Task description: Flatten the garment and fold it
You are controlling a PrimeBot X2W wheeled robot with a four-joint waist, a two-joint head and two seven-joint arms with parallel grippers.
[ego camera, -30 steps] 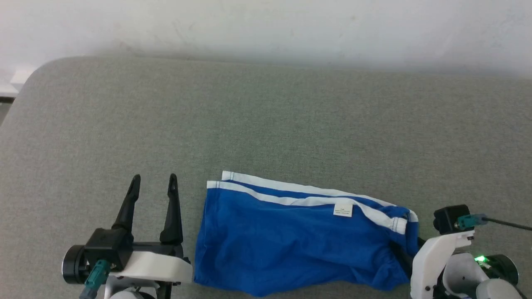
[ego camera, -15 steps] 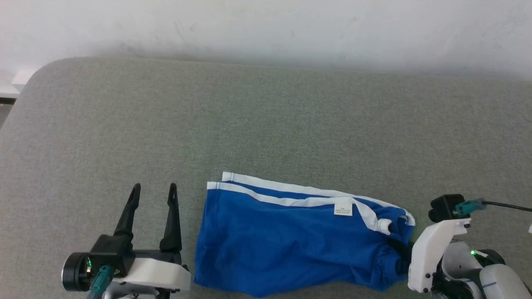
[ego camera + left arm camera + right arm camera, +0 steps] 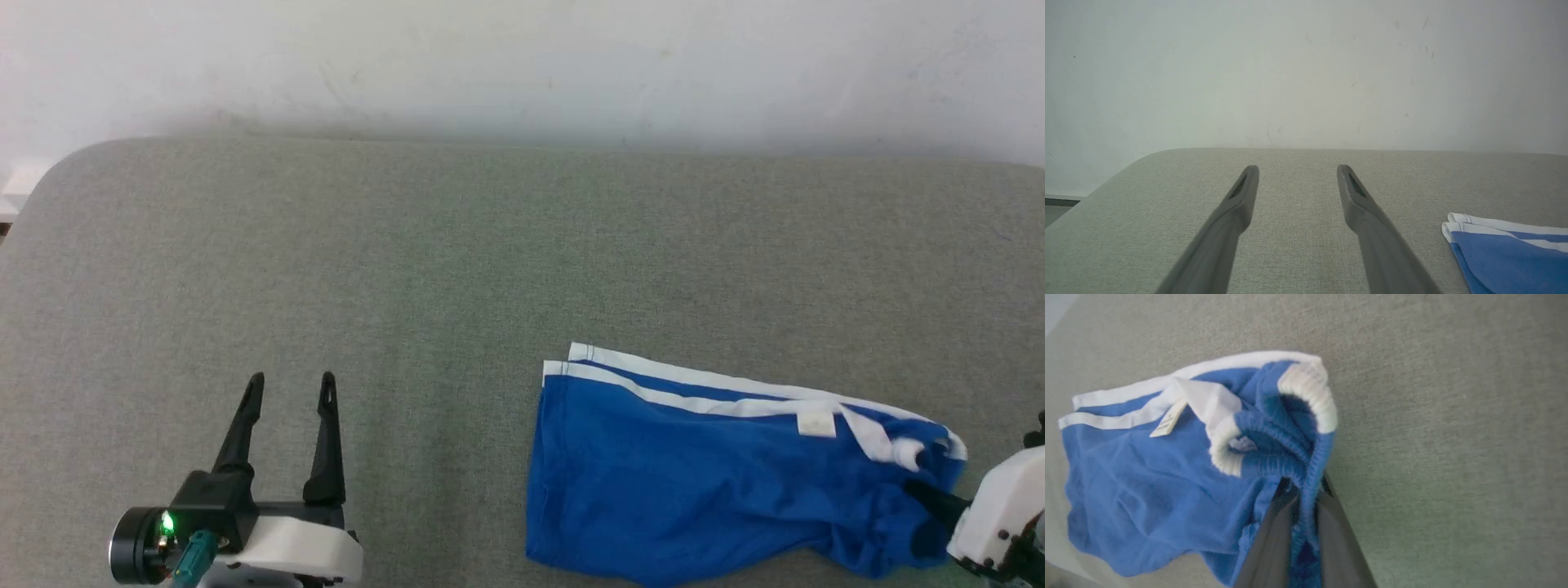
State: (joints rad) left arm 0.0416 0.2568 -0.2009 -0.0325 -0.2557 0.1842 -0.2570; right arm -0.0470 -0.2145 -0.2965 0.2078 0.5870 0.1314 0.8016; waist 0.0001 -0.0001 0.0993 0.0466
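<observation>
Right wrist view: right gripper point(image 3: 1306, 486) pinching garment point(image 3: 1147, 477) by waistband point(image 3: 1274, 463); left gripper point(image 3: 291, 380) spread.

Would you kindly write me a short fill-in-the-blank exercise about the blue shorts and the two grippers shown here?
The right gripper is shut on the ____ of the blue shorts.
The left gripper hangs above the grey surface with its jaws ____.
The small tag on the shorts is ____ in colour.
In the head view, the shorts lie to the ____ of the left gripper.
Missing words: waistband; open; white; right.
</observation>
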